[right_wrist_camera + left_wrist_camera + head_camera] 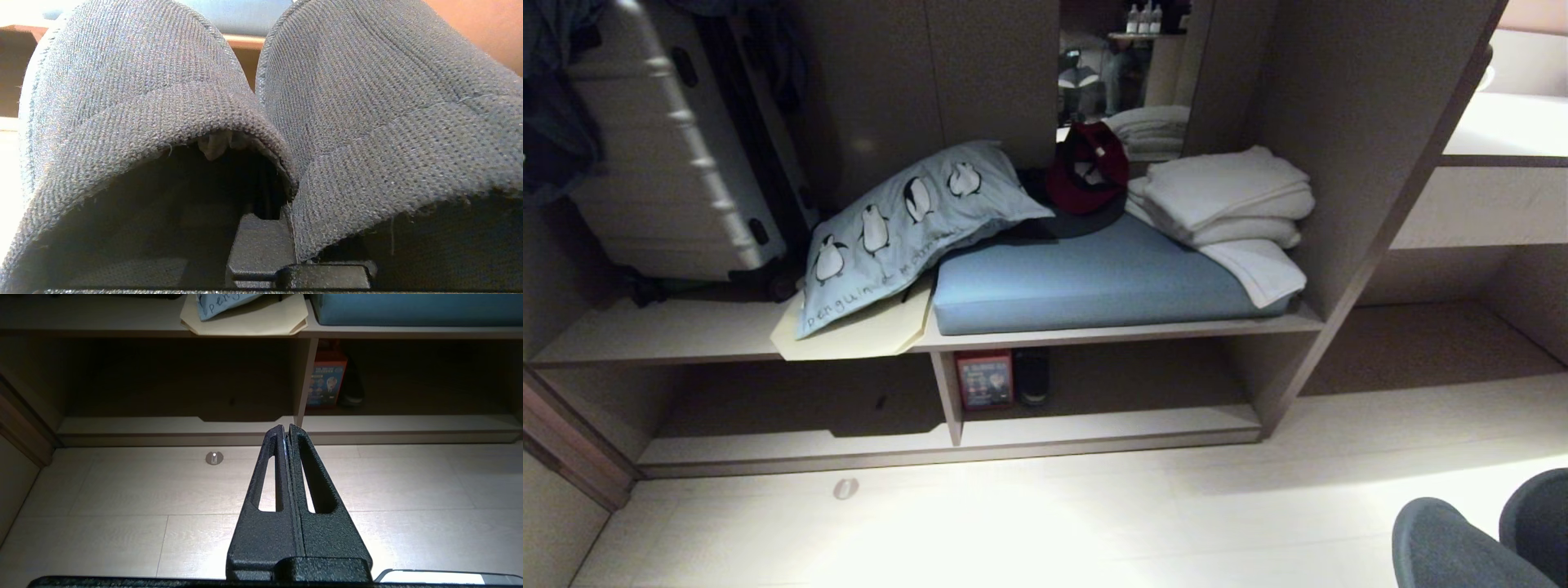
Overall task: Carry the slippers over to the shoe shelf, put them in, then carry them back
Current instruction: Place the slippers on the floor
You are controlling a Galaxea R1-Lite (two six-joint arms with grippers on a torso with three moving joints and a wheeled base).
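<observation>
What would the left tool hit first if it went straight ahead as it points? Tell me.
Either the floor in front of the shoe shelf or the shelf's short upright divider: the shut left tool lines up with the divider in the image, over the floor, but depth is unclear, so I can't tell which comes first.

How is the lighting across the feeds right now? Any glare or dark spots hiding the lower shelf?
Head view: bright glare on the floor; the shoe shelf lies in deep shadow. Left wrist view: same floor glare beyond the shut left gripper, shelf recess dark. Right wrist view: the slippers fill the frame, their openings black.
</observation>
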